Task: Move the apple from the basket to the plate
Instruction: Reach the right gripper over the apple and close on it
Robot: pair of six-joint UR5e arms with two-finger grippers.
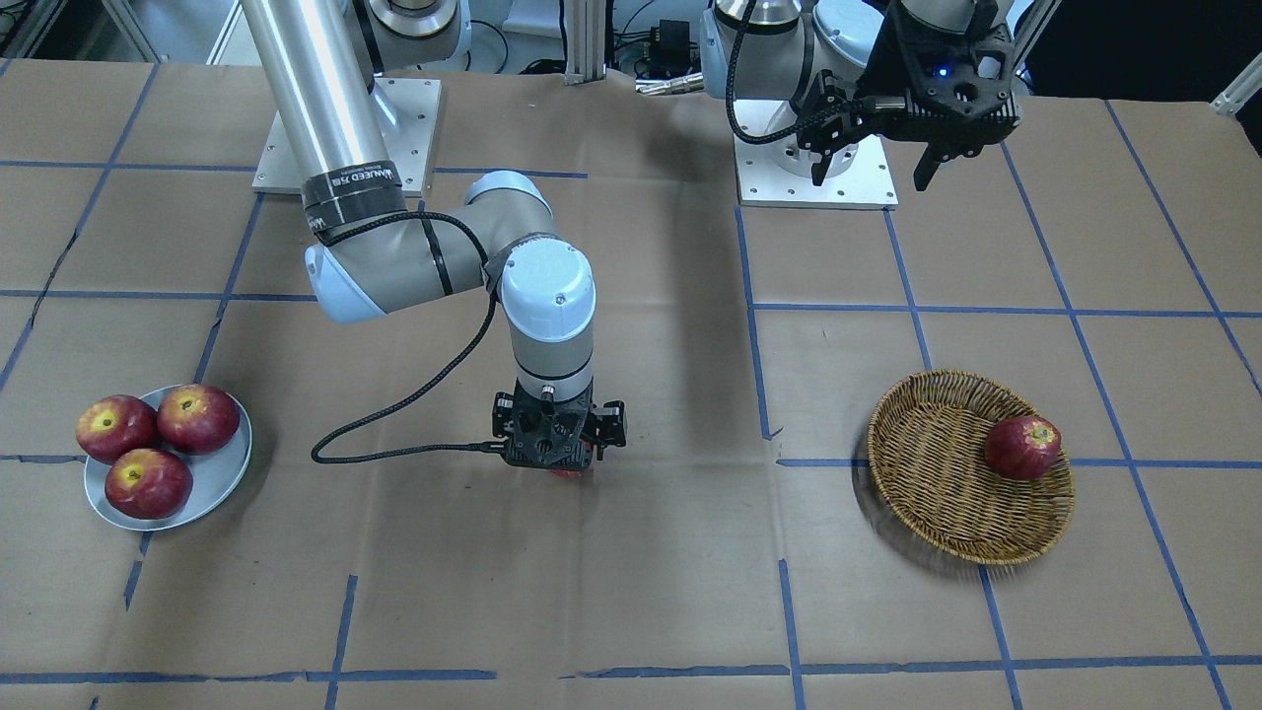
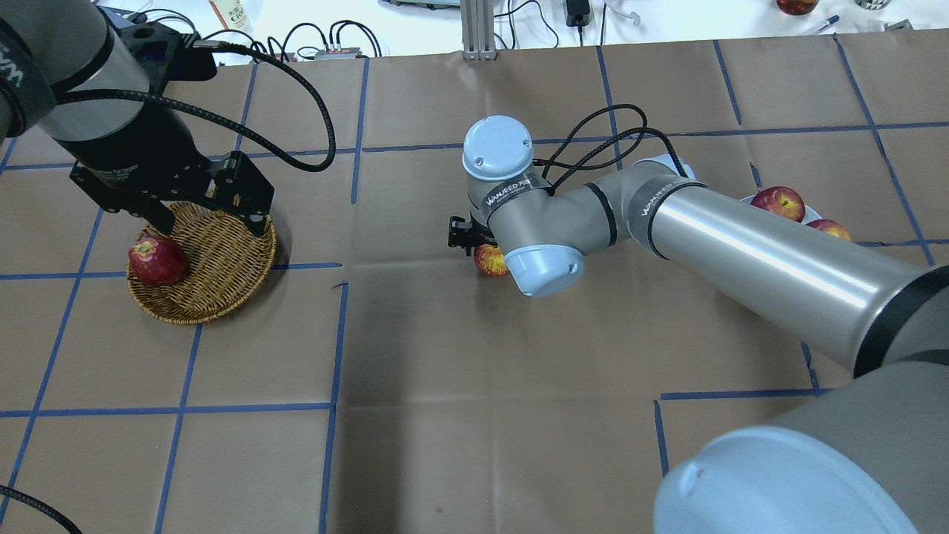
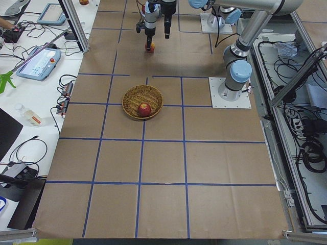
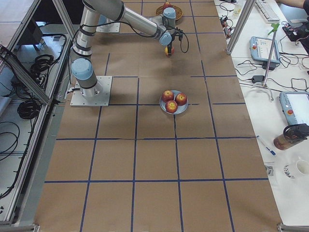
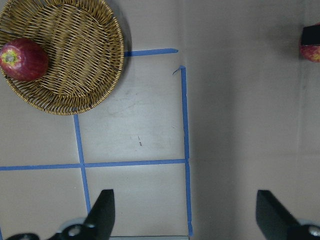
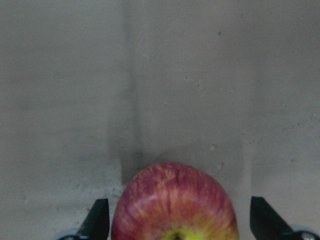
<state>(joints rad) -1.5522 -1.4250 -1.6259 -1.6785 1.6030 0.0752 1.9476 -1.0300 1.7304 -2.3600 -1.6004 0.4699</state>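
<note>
The apple (image 6: 175,205), light red and streaky with a yellow hollow, is at the middle of the table, away from the wicker basket (image 1: 937,483) and the grey-blue plate (image 1: 215,483). My right gripper (image 1: 562,461) points straight down over it. Its fingers (image 6: 100,220) stand open on either side of the apple with small gaps. The apple also shows under the wrist in the overhead view (image 2: 489,261). My left gripper (image 1: 870,179) is open and empty, held high near its base, above the basket's far side in the overhead view (image 2: 207,222).
A darker red apple (image 1: 1022,447) lies in the basket (image 5: 75,65). Three dark red apples (image 1: 148,483) fill most of the plate. Brown paper with blue tape lines covers the table. The right arm's forearm stretches across the table's right half.
</note>
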